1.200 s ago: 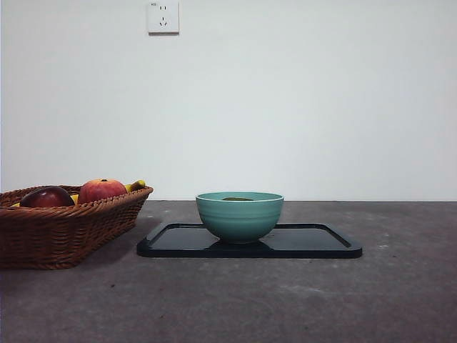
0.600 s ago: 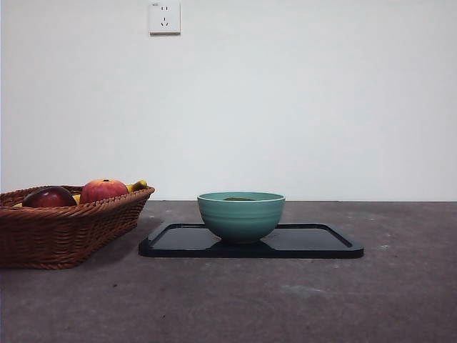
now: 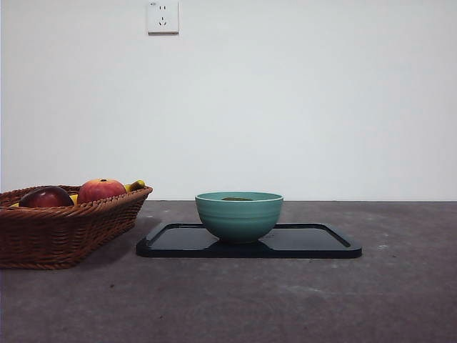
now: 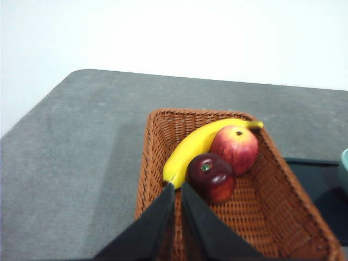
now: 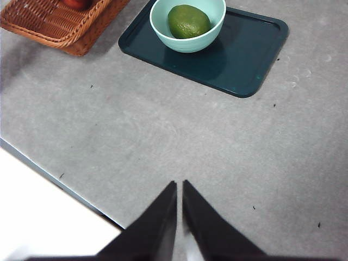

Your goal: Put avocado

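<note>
Avocado (image 5: 188, 21) in bowl (image 5: 187, 40) on tray (image 5: 239, 60) — both arms clear.

A dull olive-green avocado (image 5: 188, 21) is seen lying inside a teal bowl (image 5: 212, 33). The bowl is set on a dark tray (image 5: 244, 60).

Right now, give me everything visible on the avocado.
The avocado is dull olive-green, rounded, with matte, slightly rough skin, whole and uncut. It lies inside the teal bowl, resting on its inner surface, and the bowl stands on the dark tray beside the wicker basket. In the front view only a sliver of its top shows above the bowl's rim. Neither pincer touches it.
</note>
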Robot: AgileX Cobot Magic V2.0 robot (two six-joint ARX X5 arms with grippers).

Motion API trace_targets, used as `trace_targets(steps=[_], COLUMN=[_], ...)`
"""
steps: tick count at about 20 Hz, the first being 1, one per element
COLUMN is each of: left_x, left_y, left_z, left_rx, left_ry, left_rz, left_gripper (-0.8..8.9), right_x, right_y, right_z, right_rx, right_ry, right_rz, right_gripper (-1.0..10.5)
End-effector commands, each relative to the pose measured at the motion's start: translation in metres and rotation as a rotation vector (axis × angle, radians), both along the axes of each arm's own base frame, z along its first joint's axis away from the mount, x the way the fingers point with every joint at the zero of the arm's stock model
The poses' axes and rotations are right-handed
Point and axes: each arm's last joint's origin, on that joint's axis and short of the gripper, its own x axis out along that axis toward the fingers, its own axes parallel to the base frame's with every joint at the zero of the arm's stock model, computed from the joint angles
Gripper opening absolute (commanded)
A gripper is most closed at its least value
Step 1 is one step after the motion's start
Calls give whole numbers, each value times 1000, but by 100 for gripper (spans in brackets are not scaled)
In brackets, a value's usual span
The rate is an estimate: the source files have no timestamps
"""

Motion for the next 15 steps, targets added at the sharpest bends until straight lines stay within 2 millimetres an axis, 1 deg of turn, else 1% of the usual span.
trace_targets(steps=[1, 2, 4, 6, 8, 11, 15], left_x=[6, 7, 9, 11, 11, 13, 12], left_y=[0, 0, -1, -1, -1, 0, 1], left_z=[-23, -33, -47, -58, -64, -68, -67], left_rx=[12, 12, 14, 16, 19, 17, 41], left_ry=[-13, 4, 34, 65, 80, 45, 32], left_rz=[-4, -4, -4, -4, -4, 2, 13], left_gripper=[19, 19, 19, 19, 19, 19, 19], right_x=[0, 0, 0, 0, 0, 0, 0], right_y=[1, 1, 1, 1, 1, 1, 1], right_z=[3, 3, 3, 3, 3, 3, 3], right_rx=[16, 16, 16, 16, 16, 16, 16], right_ry=[-7, -7, -7, -6, -7, -7, -7], right_rz=[1, 1, 1, 1, 1, 1, 1], right_gripper=[9, 9, 9, 9, 9, 9, 9])
